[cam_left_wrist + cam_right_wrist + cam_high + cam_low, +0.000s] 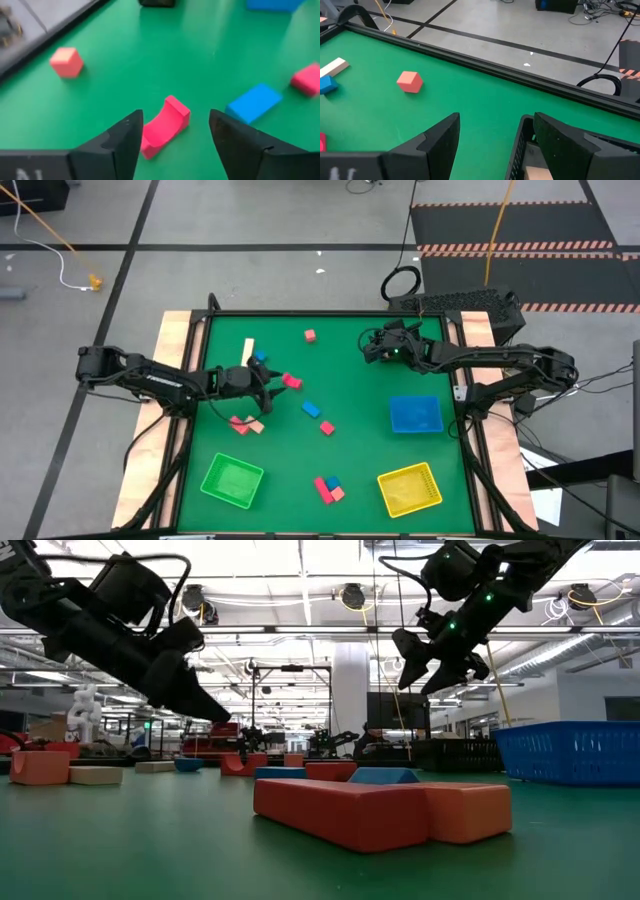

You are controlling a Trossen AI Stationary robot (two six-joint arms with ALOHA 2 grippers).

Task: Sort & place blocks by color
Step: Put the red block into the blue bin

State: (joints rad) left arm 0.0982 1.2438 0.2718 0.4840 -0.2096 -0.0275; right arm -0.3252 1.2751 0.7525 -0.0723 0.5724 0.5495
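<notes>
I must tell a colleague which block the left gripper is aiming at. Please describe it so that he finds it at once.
Start at the green table, on its left half, where the open left gripper hovers. Just ahead of its fingertips lies a pink curved block, shaped like a small arch on its side. The blue flat block and pink cube nearby have no hollow.

Four square trays are sitting on the table [350, 470]: one green tray [232, 481] at lower left, one yellow tray [410, 488] at lower right, one blue tray [415, 414] at right, one black tray at upper right. About a dozen small blocks [290, 380] are lying scattered: roughly seven red or pink, three blue, one cream. Two arms are reaching in, each carrying one end effector: the left end effector [268, 388] and the right end effector [370, 347].
</notes>
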